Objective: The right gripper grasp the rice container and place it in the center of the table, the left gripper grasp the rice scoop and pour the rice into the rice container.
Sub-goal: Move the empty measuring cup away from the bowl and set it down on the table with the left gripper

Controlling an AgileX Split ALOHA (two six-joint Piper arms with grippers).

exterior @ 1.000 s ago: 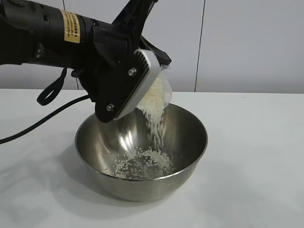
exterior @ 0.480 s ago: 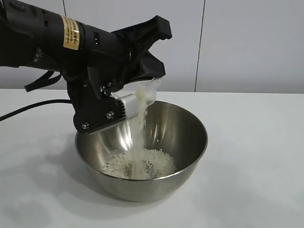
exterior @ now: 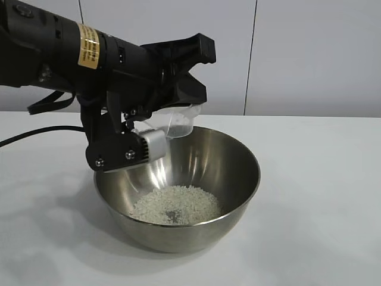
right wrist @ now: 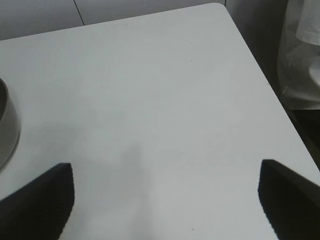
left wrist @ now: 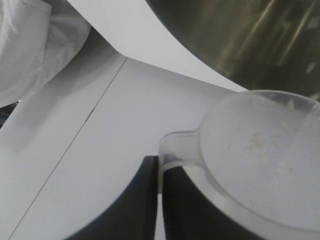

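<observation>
From the outside camera, one steel bowl (exterior: 177,190) sits at the middle of the white table (exterior: 321,196), so its placing looks done. One heap of rice (exterior: 175,204) lies at the bowl's bottom. The left tool (exterior: 164,122) hangs over the bowl's rim at about ten o'clock, clenched on the one clear scoop (exterior: 178,121), which is tipped mouth-down and looks empty. No stream falls, so the pour seems finished; only drawing the scoop away appears left.

The left wrist camera shows the scoop (left wrist: 260,155) pinched by its handle between the dark fingers, no grains inside, with the bowl's wall (left wrist: 240,35) beyond.

The right wrist camera shows the right tool (right wrist: 165,200) released, fingers spread wide over bare table (right wrist: 150,90), idle, away from the bowl.
</observation>
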